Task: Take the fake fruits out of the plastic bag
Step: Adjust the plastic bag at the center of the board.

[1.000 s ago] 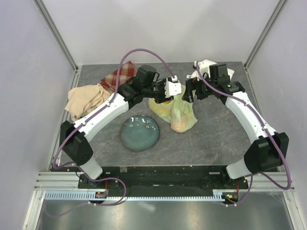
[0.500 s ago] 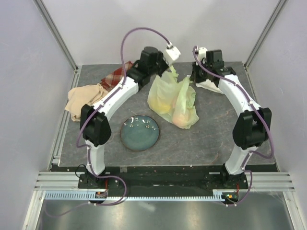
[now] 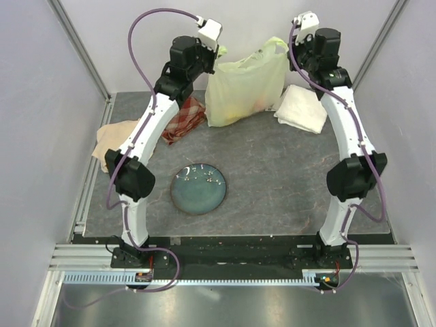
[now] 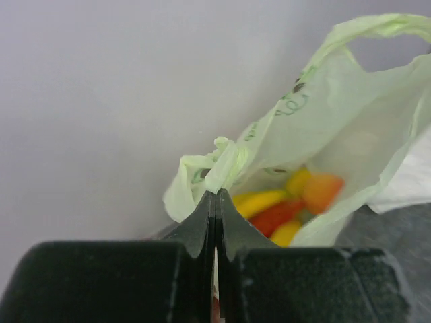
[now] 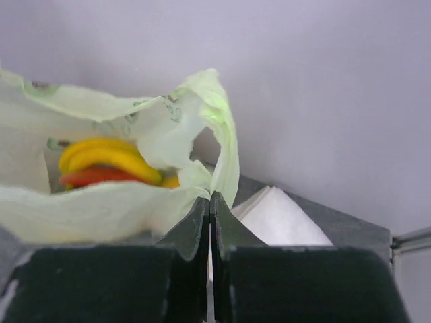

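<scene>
The pale yellow-green plastic bag [image 3: 245,85] hangs stretched between both raised arms at the back of the table, its bottom near the tabletop. My left gripper [image 3: 219,53] is shut on the bag's left top corner. My right gripper [image 3: 291,45] is shut on the right handle. In the left wrist view the jaws [image 4: 215,194] pinch a bunched bit of the bag [image 4: 337,121], and the fake fruits [image 4: 296,202], yellow, red and orange, lie inside. The right wrist view shows the jaws [image 5: 209,195] shut on the bag's edge [image 5: 222,148], with yellow and red fruits [image 5: 108,161] in the open mouth.
A blue plate [image 3: 198,189] sits in the middle front of the table. A folded white towel [image 3: 303,109] lies at the back right, under the right arm. A red checked cloth [image 3: 184,119] and a beige cloth [image 3: 112,139] lie at the left.
Both grippers have shut on the bag's top edges and lifted it up and toward the back wall. The bag now hangs spread between them instead of slumped on the table.
</scene>
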You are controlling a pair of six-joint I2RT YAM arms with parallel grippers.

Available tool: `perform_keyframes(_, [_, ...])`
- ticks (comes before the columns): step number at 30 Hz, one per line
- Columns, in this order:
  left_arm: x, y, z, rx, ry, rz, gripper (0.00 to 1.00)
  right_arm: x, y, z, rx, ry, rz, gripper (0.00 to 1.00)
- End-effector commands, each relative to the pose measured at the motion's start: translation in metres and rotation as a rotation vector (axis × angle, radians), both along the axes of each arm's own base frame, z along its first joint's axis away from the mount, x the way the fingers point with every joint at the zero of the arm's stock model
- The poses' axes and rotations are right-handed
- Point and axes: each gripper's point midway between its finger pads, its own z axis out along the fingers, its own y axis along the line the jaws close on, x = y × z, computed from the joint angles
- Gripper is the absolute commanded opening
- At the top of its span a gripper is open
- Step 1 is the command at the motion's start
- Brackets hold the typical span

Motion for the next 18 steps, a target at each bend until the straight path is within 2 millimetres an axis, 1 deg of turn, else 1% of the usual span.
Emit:
perform_keyframes(1, [-0.062, 0.004, 0.02, -0.134, 0.057, -0.061, 0.01, -0.051, -0.006, -0.003, -0.13, -0.01, 0.046, 0.0])
perform_keyframes(2, [-0.071, 0.006, 0.011, -0.14, 0.09, -0.065, 0.02, -0.07, -0.011, 0.001, -0.145, -0.019, 0.043, 0.0])
perform_keyframes(3, [-0.078, 0.008, -0.005, -0.152, 0.144, -0.063, 0.02, -0.08, -0.014, -0.017, -0.168, 0.017, 0.039, 0.0])
perform_keyframes(4, [-0.093, 0.015, -0.028, -0.143, 0.208, -0.051, 0.02, -0.093, -0.018, -0.068, -0.186, 0.127, 0.043, 0.0])
perform_keyframes(5, [-0.102, 0.017, -0.04, -0.156, 0.254, -0.047, 0.02, -0.114, -0.02, -0.069, -0.19, 0.135, 0.046, 0.0])
perform_keyframes(6, [-0.111, 0.02, -0.054, -0.165, 0.303, -0.041, 0.01, -0.127, -0.021, -0.086, -0.19, 0.172, 0.051, 0.0])
perform_keyframes(7, [-0.13, 0.026, -0.072, -0.154, 0.354, -0.044, 0.02, -0.146, -0.023, -0.127, -0.18, 0.269, 0.049, 0.0])
perform_keyframes(8, [-0.138, 0.03, -0.08, -0.154, 0.377, -0.042, 0.02, -0.163, -0.025, -0.129, -0.173, 0.282, 0.047, 0.0])
perform_keyframes(9, [-0.148, 0.033, -0.084, -0.158, 0.391, -0.044, 0.02, -0.173, -0.026, -0.14, -0.168, 0.312, 0.044, 0.0])
perform_keyframes(10, [-0.161, 0.039, -0.093, -0.15, 0.408, -0.049, 0.01, -0.186, -0.029, -0.161, -0.16, 0.367, 0.033, 0.0])
perform_keyframes(11, [-0.169, 0.041, -0.095, -0.144, 0.412, -0.056, 0.01, -0.198, -0.033, -0.161, -0.159, 0.379, 0.014, 0.0])
perform_keyframes(12, [-0.175, 0.043, -0.098, -0.136, 0.413, -0.062, 0.02, -0.204, -0.035, -0.166, -0.16, 0.396, 0.004, 0.0])
perform_keyframes(13, [-0.182, 0.044, -0.11, -0.124, 0.439, -0.07, 0.01, -0.212, -0.037, -0.174, -0.165, 0.42, 0.001, 0.01])
perform_keyframes(14, [-0.189, 0.046, -0.112, -0.117, 0.445, -0.076, 0.02, -0.219, -0.038, -0.172, -0.176, 0.419, 0.014, 0.09])
perform_keyframes(15, [-0.193, 0.046, -0.116, -0.11, 0.456, -0.087, 0.02, -0.222, -0.037, -0.169, -0.181, 0.416, 0.028, 0.21])
perform_keyframes(16, [-0.199, 0.046, -0.13, -0.099, 0.491, -0.1, 0.02, -0.22, -0.034, -0.156, -0.182, 0.388, 0.045, 0.46])
perform_keyframes(17, [-0.203, 0.046, -0.135, -0.1, 0.506, -0.103, 0.04, -0.22, -0.03, -0.145, -0.175, 0.371, 0.069, 0.57])
perform_keyframes(18, [-0.207, 0.047, -0.146, -0.102, 0.537, -0.096, 0.1, -0.219, -0.019, -0.129, -0.147, 0.345, 0.118, 0.63])
